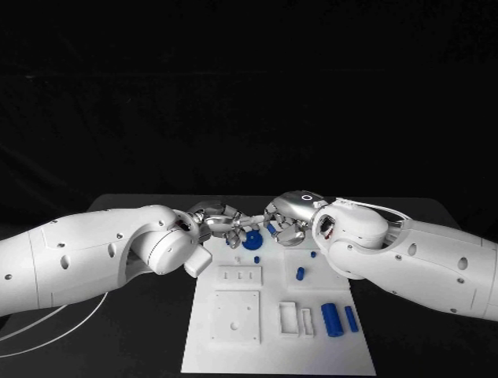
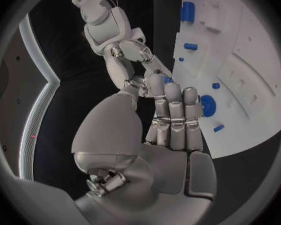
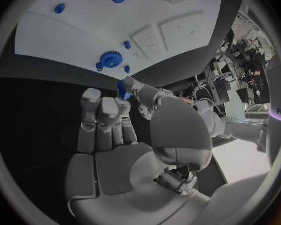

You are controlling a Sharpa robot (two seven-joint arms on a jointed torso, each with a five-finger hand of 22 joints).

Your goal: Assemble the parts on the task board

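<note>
Both hands meet at the far end of the task board point(image 1: 274, 346), just below the centre of the head view. The left hand point(image 1: 217, 218) enters from the left, the right hand point(image 1: 289, 216) from the right; their fingertips touch or nearly touch above the board's far edge.

In the right wrist view a small blue part point(image 3: 123, 89) sits between the fingertips of the two hands. The right hand point(image 3: 115, 130) has its fingers extended side by side with the thumb brought toward them, pinching this part. The left hand's fingers reach the same part; whether they grip it or merely touch it cannot be told.

In the left wrist view the left hand point(image 2: 168, 120) has its fingers straight and close together, with the blue piece point(image 2: 168, 79) at their tips.

A blue gear point(image 1: 252, 240) lies flat on the board, just below the hands in the head view. Lower right of it a short blue peg point(image 1: 300, 273) stands on the board. Two longer blue cylinders point(image 1: 331, 319) lie side by side at the board's lower right. White raised blocks point(image 1: 236, 315) occupy the board's left half.

The board rests on a black table point(image 1: 135, 346). The background is dark. White cables point(image 1: 45, 327) trail at lower left.
</note>
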